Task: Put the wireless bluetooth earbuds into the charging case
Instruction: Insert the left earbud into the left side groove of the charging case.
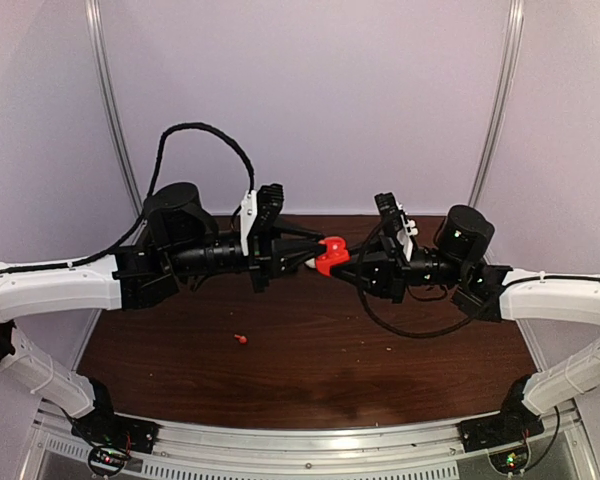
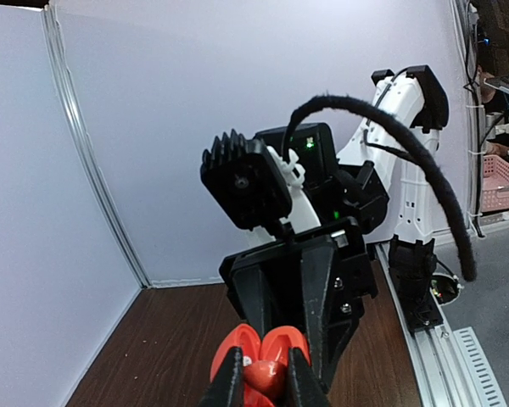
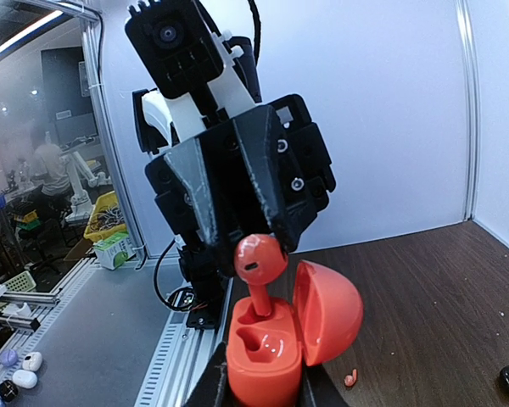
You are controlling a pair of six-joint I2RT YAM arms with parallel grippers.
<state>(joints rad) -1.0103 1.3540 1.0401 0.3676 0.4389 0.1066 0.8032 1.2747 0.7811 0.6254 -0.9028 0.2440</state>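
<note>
One spare red earbud is seen on the table, near left. Another red earbud is clenched in the left gripper, stem at the open red charging case grasped by the right gripper. Stem should be kept socket-aligned and pushed straight. Seating depth is hidden; right jaws are cropped.

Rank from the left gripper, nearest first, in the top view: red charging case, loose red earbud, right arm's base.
1. red charging case: at the tips of the left gripper.
2. loose red earbud: on the table, left-centre.
3. right arm's base: near edge.
</note>
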